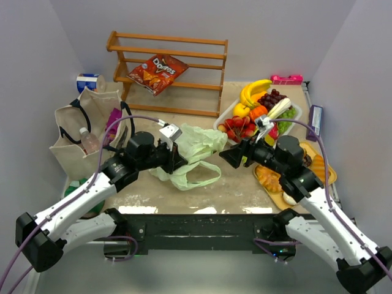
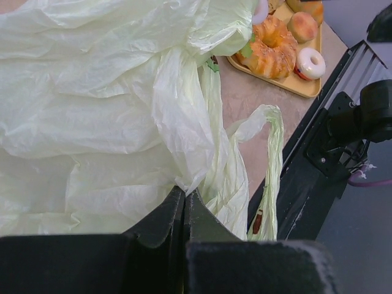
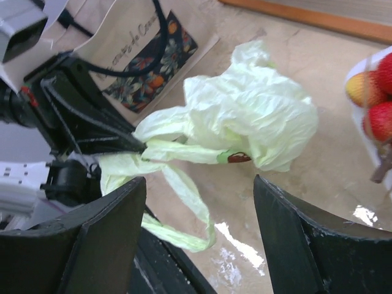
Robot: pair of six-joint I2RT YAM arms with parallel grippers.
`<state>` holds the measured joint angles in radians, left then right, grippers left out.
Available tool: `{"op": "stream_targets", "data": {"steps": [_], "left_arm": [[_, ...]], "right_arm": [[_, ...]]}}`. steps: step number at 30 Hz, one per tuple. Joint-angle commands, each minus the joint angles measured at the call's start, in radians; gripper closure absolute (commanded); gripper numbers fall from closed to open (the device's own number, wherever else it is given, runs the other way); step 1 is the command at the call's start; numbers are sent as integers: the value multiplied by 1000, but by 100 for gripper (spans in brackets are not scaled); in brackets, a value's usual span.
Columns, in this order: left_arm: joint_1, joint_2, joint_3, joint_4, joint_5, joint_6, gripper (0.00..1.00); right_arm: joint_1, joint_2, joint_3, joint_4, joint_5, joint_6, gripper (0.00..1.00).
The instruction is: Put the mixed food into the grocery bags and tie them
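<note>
Two grippers seem busy opening the thin, crinkly pale green plastic bag [image 1: 199,144] lying between them: left gripper [image 2: 185,197] clamped on a fold, right gripper [image 1: 228,156] gaping wide beside it, likely needing next to catch the opposite rim.

beige table [image 1: 240,179] carries green bag [image 1: 197,146], tote [image 1: 68,146], wooden rack [image 1: 173,68], fruit tray [image 1: 298,113] and pastry tray [image 1: 331,174].

Gap at centre front
You can pass over tan tabletop [image 1: 236,184] between the crumpled pale green plastic bag [image 1: 197,146] and the yellow pastry tray [image 1: 274,199]; the beige fabric tote [image 1: 67,147] blocks your left.
</note>
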<state>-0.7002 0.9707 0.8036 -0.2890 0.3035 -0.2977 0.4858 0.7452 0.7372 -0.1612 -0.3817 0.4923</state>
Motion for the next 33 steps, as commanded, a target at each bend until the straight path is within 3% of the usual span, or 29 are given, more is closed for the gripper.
{"op": "stream_targets", "data": {"steps": [1,8,12,18,24,33], "left_arm": [[10,-26,9,1,20,-44,100],[11,-36,28,-22,32,-54,100],[13,-46,23,-24,42,-64,100],[11,-47,19,-25,52,-72,100],[11,-46,14,-22,51,-87,100],[11,-38,8,10,86,-81,100]], "right_arm": [[111,31,-7,55,102,-66,26],[171,123,-24,156,246,-98,24],[174,170,-25,221,245,-106,24],[195,226,-24,319,244,-98,34],[263,226,-32,348,365,-106,49],[289,305,-25,408,444,-152,47]]}}
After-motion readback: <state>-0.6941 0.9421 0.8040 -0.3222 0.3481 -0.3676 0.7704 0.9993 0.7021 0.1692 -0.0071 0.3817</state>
